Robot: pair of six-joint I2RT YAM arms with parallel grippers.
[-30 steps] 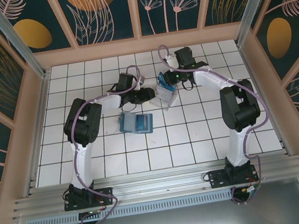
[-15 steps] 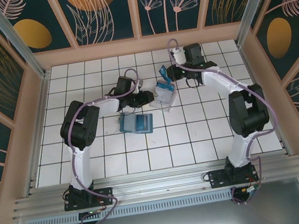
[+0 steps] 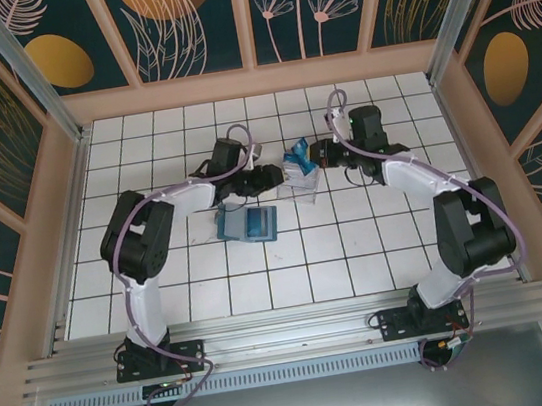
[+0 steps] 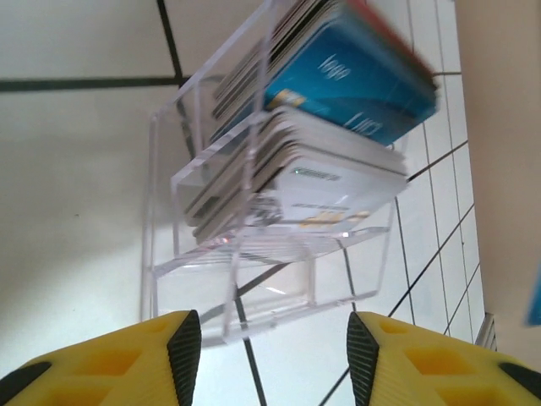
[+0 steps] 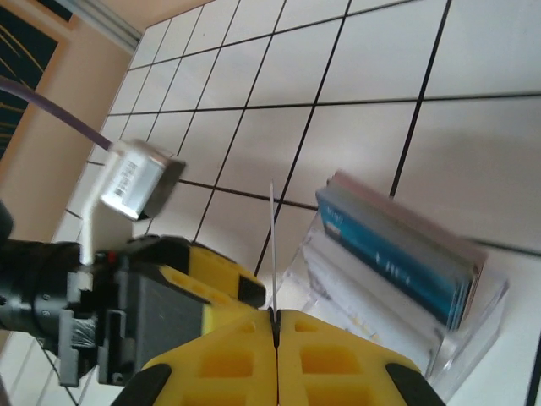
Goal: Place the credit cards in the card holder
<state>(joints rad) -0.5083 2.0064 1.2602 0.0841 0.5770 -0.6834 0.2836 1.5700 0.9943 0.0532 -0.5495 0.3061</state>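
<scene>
The clear tray (image 3: 301,183) sits in the middle of the tiled table (image 3: 213,292), well away from the wooden walls, with bare tiles below it in the top view. The credit cards (image 4: 338,85) stand packed in the tray, a blue stack behind a whitish-grey one. The card holder (image 3: 248,223) lies open, lower left of the tray and near it but apart, with free tiles below and to its left.

The left claw (image 4: 275,338) is spread, its yellow fingers (image 4: 182,347) at the bottom of the wrist view. It faces the tray's near wall and holds nothing. The right claw (image 5: 275,317) is pressed together on a single card (image 5: 272,245), seen edge-on as a thin line rising from the pads. In the top view this claw sits just right of the tray's upper edge, so the two claws crowd the tray from either side.

Compared with a second ago, the right arm's elbow has swung out toward the right wall and the right claw has shifted only a little, staying beside the tray. The left elbow has drifted toward lower left. The tray and card holder lie where they were.
</scene>
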